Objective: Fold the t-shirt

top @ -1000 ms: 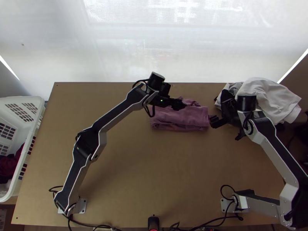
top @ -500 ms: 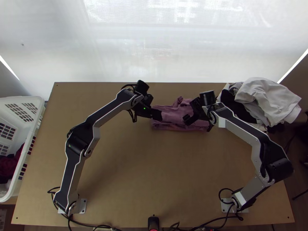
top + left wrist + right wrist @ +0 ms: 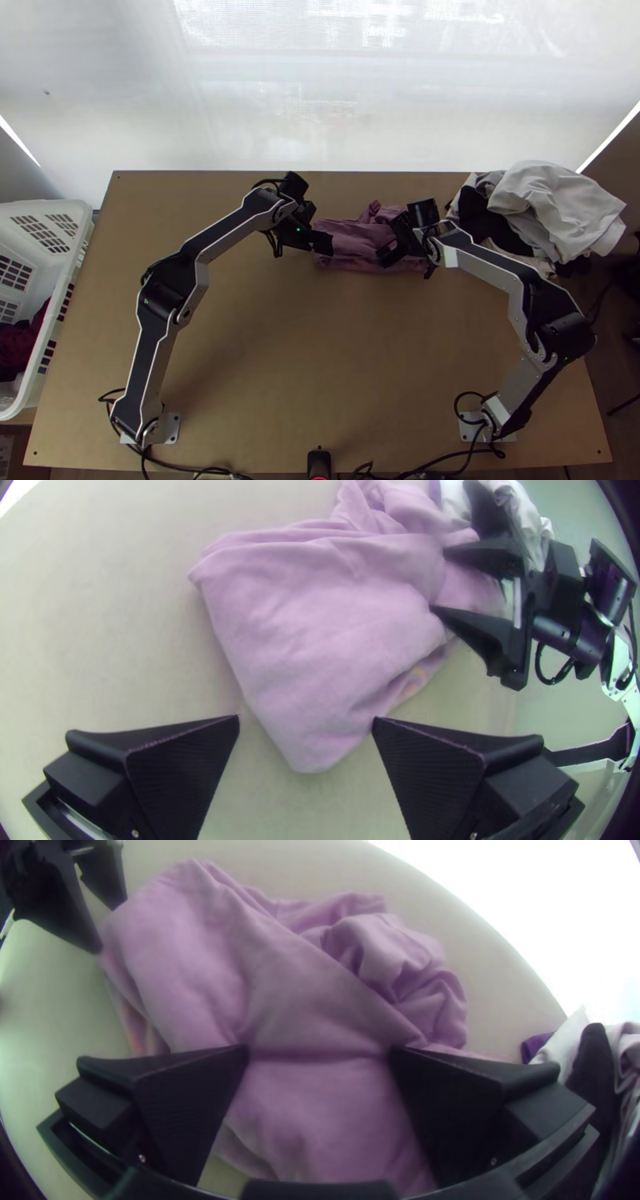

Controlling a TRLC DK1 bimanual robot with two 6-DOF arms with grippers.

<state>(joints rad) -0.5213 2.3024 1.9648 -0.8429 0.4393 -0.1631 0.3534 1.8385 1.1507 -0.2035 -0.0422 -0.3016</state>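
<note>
On the wooden table, towards its far edge, the pink t-shirt lies in a compact, uneven packet, so most of the folding looks done. The right gripper is spread wide at the cloth; the left gripper, also wide, is empty by 1 end. Smoothing the bunched part and perhaps 1 more fold seem to remain.

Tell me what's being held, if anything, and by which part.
Nothing is held: the left gripper is open at one end of the mauve t-shirt, the right gripper open over it.
</note>
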